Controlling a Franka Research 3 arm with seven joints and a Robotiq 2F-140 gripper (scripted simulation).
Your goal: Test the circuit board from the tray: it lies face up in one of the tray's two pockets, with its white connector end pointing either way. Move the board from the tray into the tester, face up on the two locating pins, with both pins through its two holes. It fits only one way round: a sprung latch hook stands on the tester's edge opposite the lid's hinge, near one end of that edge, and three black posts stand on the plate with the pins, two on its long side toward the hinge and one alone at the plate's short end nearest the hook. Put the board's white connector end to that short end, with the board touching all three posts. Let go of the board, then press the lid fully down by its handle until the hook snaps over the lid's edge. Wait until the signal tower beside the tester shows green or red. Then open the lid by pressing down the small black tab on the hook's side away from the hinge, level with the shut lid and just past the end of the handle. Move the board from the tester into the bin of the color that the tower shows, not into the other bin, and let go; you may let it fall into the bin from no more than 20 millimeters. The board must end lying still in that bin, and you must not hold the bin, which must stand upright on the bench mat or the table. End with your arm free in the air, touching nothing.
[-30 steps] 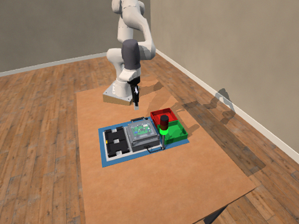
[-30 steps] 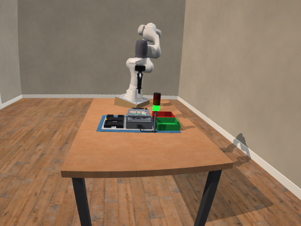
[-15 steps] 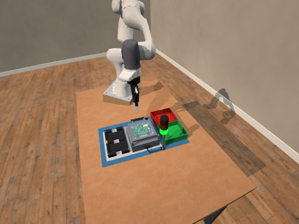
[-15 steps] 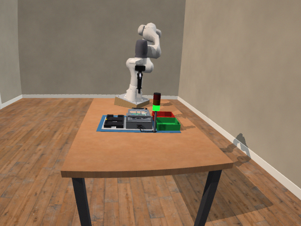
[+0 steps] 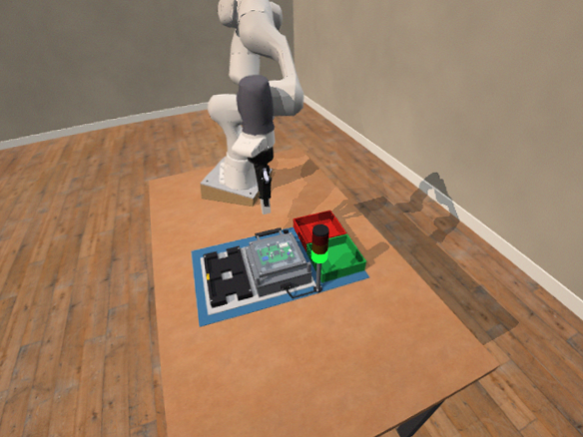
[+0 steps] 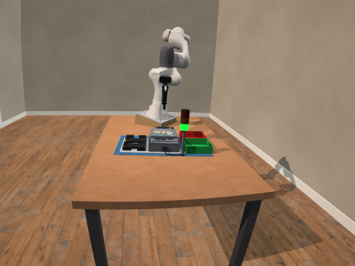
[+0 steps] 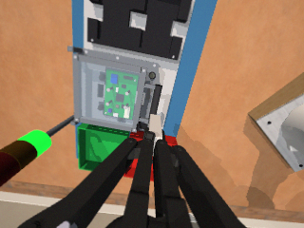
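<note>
The hand (image 5: 266,207) hangs in the air above the table (image 5: 291,351), between the arm's base plate (image 5: 211,182) and the tester (image 5: 279,260), touching nothing. Its fingers are pressed fully together with nothing between them; in the wrist view the two pale pads (image 7: 154,123) meet at the tips.

The circuit board (image 7: 121,93) lies inside the tester, green and face up, seen through the lid (image 5: 263,248), which is down over it. Its white connector end (image 7: 126,113) points toward the bins. The pins, holes and black posts cannot be made out under the lid. Whether the latch hook has caught the lid's edge is too small to tell. The handle (image 7: 153,97) shows as a dark bar on the lid's edge nearest the arm, with the fingertips covering its lower end in the wrist view.

The signal tower (image 5: 318,243) stands just beside the tester and glows green in its lower segment; its upper segment is dark red. From the wrist view its lamp segments and part of its pole are visible, cut off at the left edge.

The tray (image 5: 210,273) sits on the blue bench mat (image 5: 205,315) beside the tester, both pockets showing only black and grey. The red bin (image 5: 318,219) and green bin (image 5: 354,263) stand side by side; the tower partly hides both from above, and the fingers hide most of the red bin in the wrist view.
</note>
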